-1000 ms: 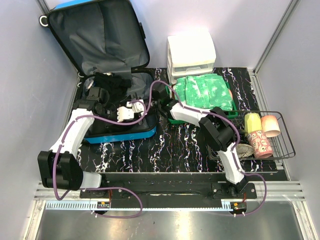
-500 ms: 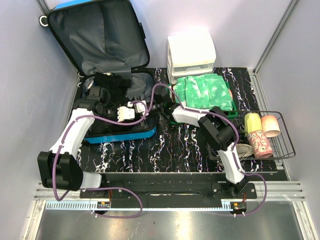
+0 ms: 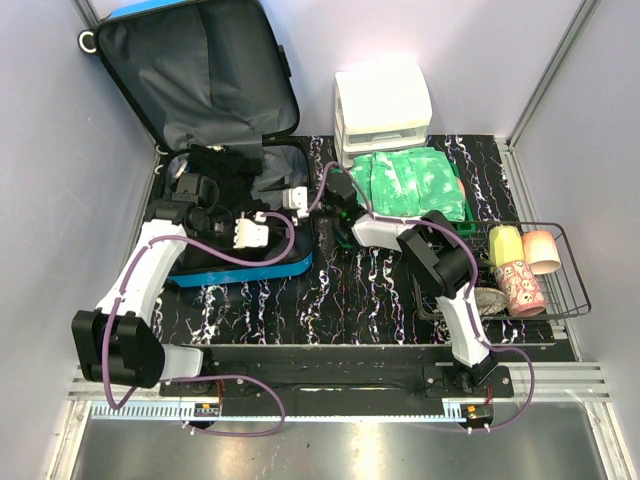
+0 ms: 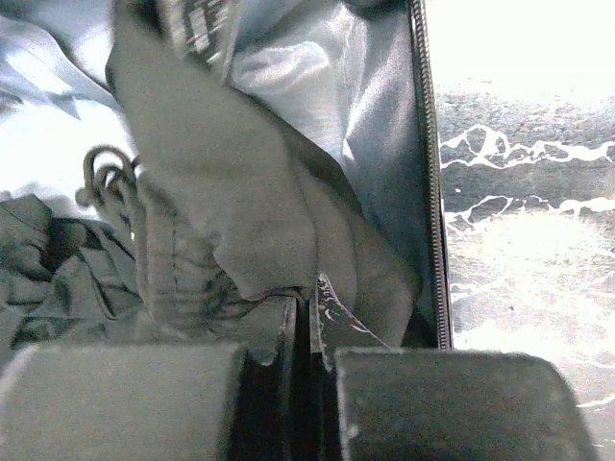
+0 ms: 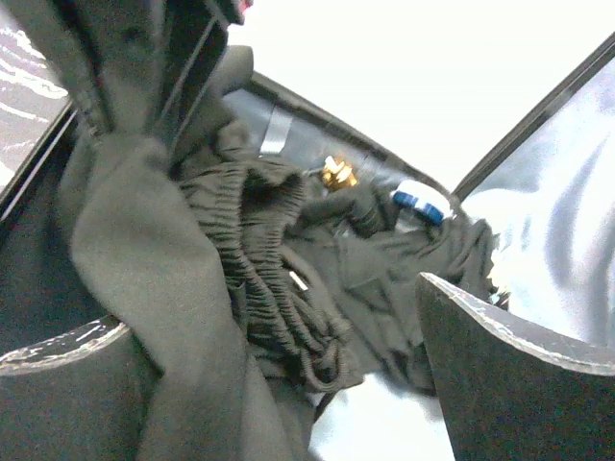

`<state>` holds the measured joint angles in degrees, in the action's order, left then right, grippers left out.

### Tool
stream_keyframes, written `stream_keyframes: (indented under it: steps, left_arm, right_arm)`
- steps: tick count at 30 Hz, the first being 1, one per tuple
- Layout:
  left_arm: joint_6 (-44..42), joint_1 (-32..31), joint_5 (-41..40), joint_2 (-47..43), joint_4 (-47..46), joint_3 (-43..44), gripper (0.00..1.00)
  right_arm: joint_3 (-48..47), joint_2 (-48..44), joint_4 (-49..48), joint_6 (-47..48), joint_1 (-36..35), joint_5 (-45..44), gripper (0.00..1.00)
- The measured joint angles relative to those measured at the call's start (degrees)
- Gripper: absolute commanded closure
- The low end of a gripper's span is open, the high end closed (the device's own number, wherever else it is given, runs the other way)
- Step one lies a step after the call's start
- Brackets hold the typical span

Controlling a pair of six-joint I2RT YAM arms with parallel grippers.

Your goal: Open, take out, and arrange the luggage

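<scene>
**Left gripper clamped on a dark garment inside the open luggage, right gripper gaping beside it**

The left gripper has its jaws pressed almost together, with a fold of a dark grey garment pinched between them. From the grip the cloth runs ahead of the fingers in a thick, rumpled band. A looped drawstring lies to the left of it. Just right of the jaws runs the suitcase's zip edge, and beyond that is the black marbled tabletop.

The right gripper stands as wide open as it goes and holds nothing. The same garment hangs into the gap between its jaws. The gathered elastic waistband sits roughly midway, and the cloth lies over the left finger. The right finger is apart from the cloth. Further ahead, more dark clothing lies in the case, with a small gold object and a blue-and-white item among it.

The luggage lies open under both grippers at the table's far left, its lid propped up against the back wall. Behind the right arm stands a white drawer organiser. A green tray of green patterned cloth sits just behind that arm.
</scene>
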<state>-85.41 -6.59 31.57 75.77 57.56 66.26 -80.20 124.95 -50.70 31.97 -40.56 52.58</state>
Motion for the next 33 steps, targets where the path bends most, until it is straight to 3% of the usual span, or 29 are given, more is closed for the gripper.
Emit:
stream_keyframes:
  steps: [6, 13, 16, 17, 19, 21, 22, 25, 26, 27, 29, 30, 31, 33]
  left_arm:
    - [-2.7, -1.5, 0.1, -2.2, 0.3, 0.0, 1.0]
    - [-3.3, -1.9, 0.0, -2.6, 0.7, 0.7, 1.0]
    - [-3.4, -2.0, 0.0, -2.6, 0.6, 1.4, 1.0]
    - [-3.4, -2.1, 0.0, -2.6, 0.6, 1.5, 1.0]
    - [-3.4, -2.1, -0.1, -2.9, 0.7, 1.6, 1.0]
    - [-3.4, -2.2, -0.2, -3.3, 0.7, 1.6, 1.0]
    - [-3.3, -2.2, -0.2, -3.5, 0.6, 1.6, 0.99]
    - [-1.8, -2.2, -0.5, -4.2, -0.2, 1.6, 0.82]
    - [-0.9, -2.2, -0.5, -4.2, -0.4, 1.8, 0.63]
    - [0.8, -1.5, -0.4, -4.0, -0.3, 2.6, 0.52]
    - [5.7, 0.0, 1.3, -2.6, -0.2, 6.0, 0.4]
    - [8.4, 1.3, 2.1, -1.5, -0.3, 8.9, 0.2]
    - [12.1, 2.7, 3.2, 0.1, -0.6, 12.6, 0.11]
    - [19.5, 5.5, 4.8, 3.6, -2.8, 20.1, 0.05]
  right_arm:
    - [-8.8, 1.2, 4.7, -0.7, -0.1, 4.7, 0.0]
    - [-10.6, 1.6, 23.7, 8.4, -1.0, 13.0, 0.05]
    - [-14.6, 2.7, 34.5, 12.4, -2.0, 14.6, 0.24]
    - [-16.2, 3.2, 36.9, 13.0, -2.3, 14.6, 0.43]
    - [-18.6, 4.0, 40.0, 12.6, -2.7, 14.4, 0.67]
    - [-20.4, 4.3, 41.7, 10.9, -2.8, 14.0, 1.0]
    - [-21.0, 4.3, 42.2, 9.8, -2.7, 13.7, 1.0]
    - [-21.6, 4.3, 42.2, 4.2, -2.6, 12.4, 1.0]
    - [-21.5, 4.3, 41.8, 1.5, -2.4, 12.1, 1.0]
    - [-21.6, 4.3, 41.4, -1.4, -2.2, 11.7, 1.0]
    - [-21.6, 4.3, 40.2, -8.0, -1.3, 10.8, 1.0]
    - [-21.6, 4.3, 39.6, -11.8, -0.5, 10.4, 1.0]
    - [-21.6, 4.3, 39.0, -15.2, 0.4, 10.1, 1.0]
    - [-21.6, 4.1, 37.9, -23.8, 2.8, 9.6, 1.0]
